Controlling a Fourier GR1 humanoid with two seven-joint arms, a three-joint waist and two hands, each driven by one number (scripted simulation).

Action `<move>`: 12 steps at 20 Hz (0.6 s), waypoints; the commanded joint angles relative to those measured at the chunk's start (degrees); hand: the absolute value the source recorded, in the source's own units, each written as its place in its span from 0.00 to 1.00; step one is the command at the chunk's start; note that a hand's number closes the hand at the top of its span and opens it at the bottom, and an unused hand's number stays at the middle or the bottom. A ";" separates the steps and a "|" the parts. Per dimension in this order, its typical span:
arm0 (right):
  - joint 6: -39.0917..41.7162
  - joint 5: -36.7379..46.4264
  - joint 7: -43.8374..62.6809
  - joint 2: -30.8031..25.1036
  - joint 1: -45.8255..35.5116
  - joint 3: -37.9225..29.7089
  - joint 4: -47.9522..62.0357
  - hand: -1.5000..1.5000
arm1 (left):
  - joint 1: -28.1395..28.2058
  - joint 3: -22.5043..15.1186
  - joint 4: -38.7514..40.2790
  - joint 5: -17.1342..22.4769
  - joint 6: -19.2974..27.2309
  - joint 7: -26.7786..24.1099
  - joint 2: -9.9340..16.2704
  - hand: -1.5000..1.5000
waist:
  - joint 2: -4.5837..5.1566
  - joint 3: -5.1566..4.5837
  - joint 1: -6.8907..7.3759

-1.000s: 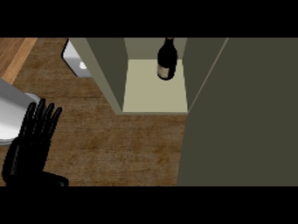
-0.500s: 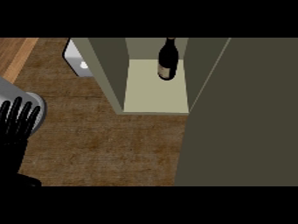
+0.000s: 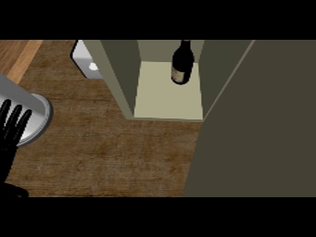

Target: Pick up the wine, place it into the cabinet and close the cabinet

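The dark wine bottle (image 3: 181, 62) stands upright inside the open cabinet (image 3: 119, 78), toward the back of its pale shelf floor (image 3: 167, 99). The cabinet's olive door (image 3: 269, 129) stands open and fills the right side of the view. My left hand (image 3: 3, 132) shows at the left edge, open, with its fingers straight and pointing up. It holds nothing and is far from the bottle. A grey-white cylinder with a round rim lies just behind it. My right hand does not show.
Brown wooden counter (image 3: 112, 152) spreads between the hand and the cabinet. A white object (image 3: 86, 62) sits partly hidden behind the cabinet's left wall. A lighter wood strip (image 3: 9, 53) runs along the far left.
My left hand has slid left toward the view's left edge, fingers still straight. Bottle and cabinet have not moved, but the door has shifted slightly.
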 commanded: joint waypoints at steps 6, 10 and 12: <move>-3.71 -3.36 12.36 15.46 -15.59 7.33 2.90 1.00 | -1.24 0.59 -0.36 1.66 -1.56 3.01 1.64 0.00 | 0.15 -0.06 2.13; -5.44 -2.70 18.22 23.03 -27.47 5.59 10.49 1.00 | -1.89 1.88 0.98 1.85 -2.20 2.44 1.90 0.00 | 0.06 -0.13 2.47; -7.41 -1.46 21.24 29.82 -36.18 3.45 17.84 1.00 | -1.85 1.33 2.48 1.73 -2.62 2.20 0.59 0.00 | 0.13 -0.01 1.51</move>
